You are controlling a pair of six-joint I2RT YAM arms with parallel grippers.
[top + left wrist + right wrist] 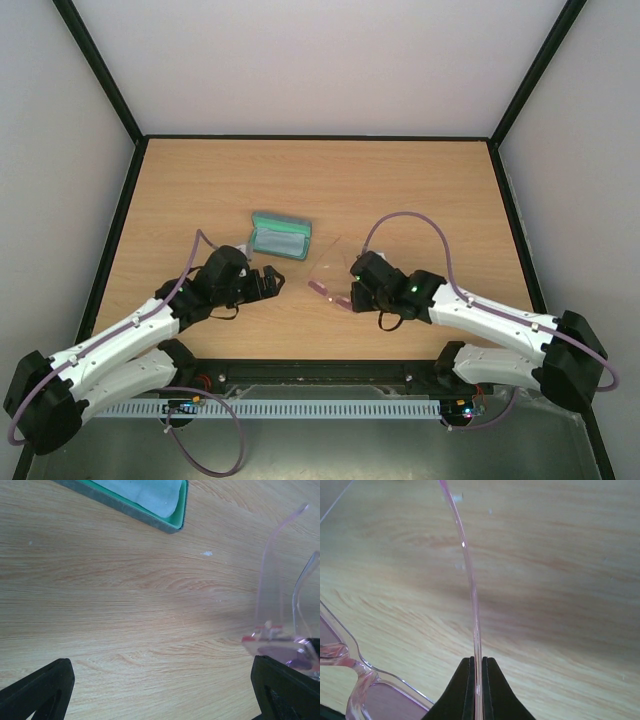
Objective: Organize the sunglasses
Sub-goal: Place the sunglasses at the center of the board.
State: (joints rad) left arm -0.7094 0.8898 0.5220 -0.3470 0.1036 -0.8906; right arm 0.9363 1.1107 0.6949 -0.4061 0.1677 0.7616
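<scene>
The sunglasses have a thin clear pink frame and are held above the wooden table between the two arms. My right gripper is shut on one slim temple, which runs straight up out of the pinched fingertips. The pink frame front and lenses show at the lower left of the right wrist view. My left gripper is open just left of the sunglasses, with bare table between its fingers. In the left wrist view the sunglasses are near the right finger, temples pointing up.
An open blue-grey case with a green lining lies behind the left gripper, and a light blue cloth lies inside it. A black raised rim borders the table.
</scene>
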